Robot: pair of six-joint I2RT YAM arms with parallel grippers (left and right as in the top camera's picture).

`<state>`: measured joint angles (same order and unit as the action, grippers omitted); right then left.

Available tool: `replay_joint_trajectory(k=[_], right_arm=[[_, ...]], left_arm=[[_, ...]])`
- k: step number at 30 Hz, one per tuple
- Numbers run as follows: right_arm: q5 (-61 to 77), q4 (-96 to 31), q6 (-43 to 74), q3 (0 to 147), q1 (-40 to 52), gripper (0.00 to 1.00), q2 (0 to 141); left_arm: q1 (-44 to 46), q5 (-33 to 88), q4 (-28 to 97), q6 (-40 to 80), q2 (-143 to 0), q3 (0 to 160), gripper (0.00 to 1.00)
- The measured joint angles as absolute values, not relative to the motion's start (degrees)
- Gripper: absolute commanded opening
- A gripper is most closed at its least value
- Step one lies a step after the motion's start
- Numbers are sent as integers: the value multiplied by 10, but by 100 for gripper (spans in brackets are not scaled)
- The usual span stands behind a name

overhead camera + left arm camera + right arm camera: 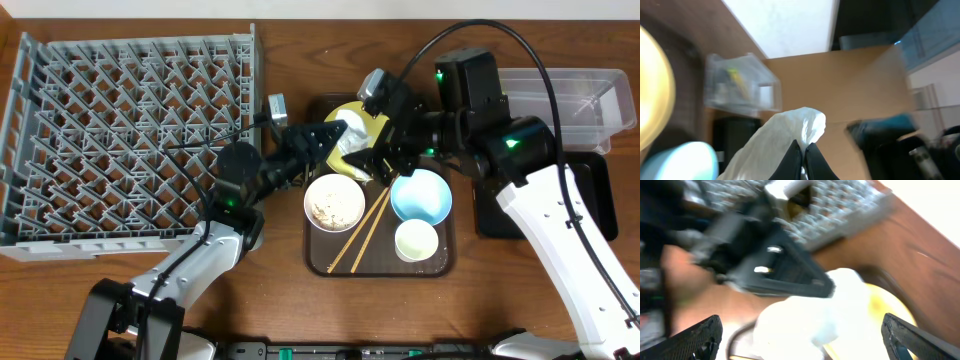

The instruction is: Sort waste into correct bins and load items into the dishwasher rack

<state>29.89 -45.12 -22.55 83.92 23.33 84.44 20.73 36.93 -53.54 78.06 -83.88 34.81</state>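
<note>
Left gripper [803, 155] pinched on napkin [785, 132], overhead centre; already held high above yellow plate [372, 120] before swinging binward, avoiding right gripper [384, 154], spread wide alongside

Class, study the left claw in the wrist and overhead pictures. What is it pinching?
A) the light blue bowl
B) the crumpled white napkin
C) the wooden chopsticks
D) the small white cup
B: in the left wrist view the left claw is shut with its tips together on the crumpled white napkin.

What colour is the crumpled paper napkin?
White; the crumpled paper napkin shows best in the left wrist view.
</note>
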Motion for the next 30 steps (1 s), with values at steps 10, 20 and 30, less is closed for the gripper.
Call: replay_joint_trajectory(k=[10, 20, 30], right_arm=[[135, -442, -153, 839, 214, 91, 844], [316, -442, -115, 839, 148, 73, 862], [420, -497, -149, 839, 152, 65, 919]], left_arm=[[207, 379, -522, 655, -839, 348, 6], [207, 429, -558, 640, -839, 348, 6], [207, 444, -558, 640, -839, 348, 7]])
